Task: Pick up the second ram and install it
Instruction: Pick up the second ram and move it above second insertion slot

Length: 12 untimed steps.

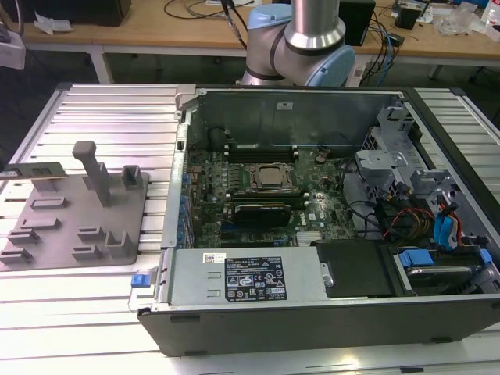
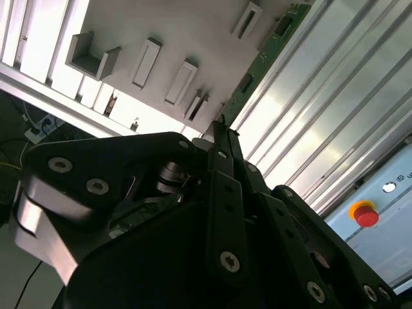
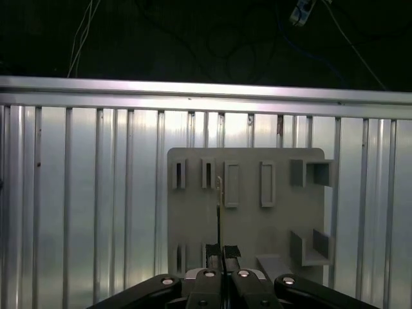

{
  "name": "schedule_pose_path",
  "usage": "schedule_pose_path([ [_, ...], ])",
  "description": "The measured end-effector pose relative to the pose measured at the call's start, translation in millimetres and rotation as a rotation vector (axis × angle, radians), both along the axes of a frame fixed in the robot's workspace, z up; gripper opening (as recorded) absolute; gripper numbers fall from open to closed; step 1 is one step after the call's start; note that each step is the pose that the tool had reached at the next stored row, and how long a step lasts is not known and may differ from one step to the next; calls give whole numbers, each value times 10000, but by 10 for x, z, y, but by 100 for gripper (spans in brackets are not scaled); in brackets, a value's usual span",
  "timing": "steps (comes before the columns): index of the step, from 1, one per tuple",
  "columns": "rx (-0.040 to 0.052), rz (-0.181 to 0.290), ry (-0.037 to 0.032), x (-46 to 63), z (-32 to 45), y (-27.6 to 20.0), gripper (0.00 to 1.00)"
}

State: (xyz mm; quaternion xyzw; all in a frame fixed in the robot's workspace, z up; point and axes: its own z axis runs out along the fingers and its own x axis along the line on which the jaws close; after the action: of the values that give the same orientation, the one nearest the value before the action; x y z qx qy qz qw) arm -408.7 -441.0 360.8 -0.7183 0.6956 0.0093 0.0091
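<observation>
Between the black fingers of the hand [image 3: 219,250], clenched tight, sits the second ram [image 3: 219,215], edge-on in the first wrist view; in the second wrist view the hand [image 2: 219,129] grips one end and the green stick [image 2: 254,74] runs out from it over the surface. Just below lies a grey fixture plate [image 3: 251,232] with slots and upright blocks; whether the stick touches it I cannot tell. The plate rests on a ribbed aluminium bench [image 3: 84,193], bright with reflected light; past its edge lie dark floor and loose cables [image 3: 257,38]. The second wrist view takes in a red button [image 2: 365,214] on a pale panel beyond the ribs. The exterior view has the ram [image 1: 39,169] at its left edge, above the plate [image 1: 66,219]; to its right stands an open computer case [image 1: 328,312] with the motherboard [image 1: 266,180] exposed; behind that rises the arm's base [image 1: 312,31]; wooden desks [image 1: 156,31] close the room.
</observation>
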Motion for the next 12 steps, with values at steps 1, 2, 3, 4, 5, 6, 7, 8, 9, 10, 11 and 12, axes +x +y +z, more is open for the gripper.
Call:
schedule_pose_path([
  [1, 0, 0, -4, 0, 16, 0, 9],
  [2, 0, 0, -13, 0, 38, 1, 9],
  [3, 0, 0, -15, 0, 50, 1, 9],
  [4, 0, 0, -18, 0, 68, 1, 9],
  [5, 0, 0, -19, 0, 78, 1, 9],
  [6, 0, 0, -21, 0, 93, 2, 9],
  [7, 0, 0, -25, 0, 115, 2, 9],
  [8, 0, 0, -30, 0, 148, 2, 9],
  [9, 0, 0, -34, 0, 185, 2, 9],
  [10, 0, 0, -37, 0, 206, 2, 9],
  [11, 1, 0, -41, 0, 212, 2, 9],
  [12, 2, -1, -45, -1, 220, 2, 9],
])
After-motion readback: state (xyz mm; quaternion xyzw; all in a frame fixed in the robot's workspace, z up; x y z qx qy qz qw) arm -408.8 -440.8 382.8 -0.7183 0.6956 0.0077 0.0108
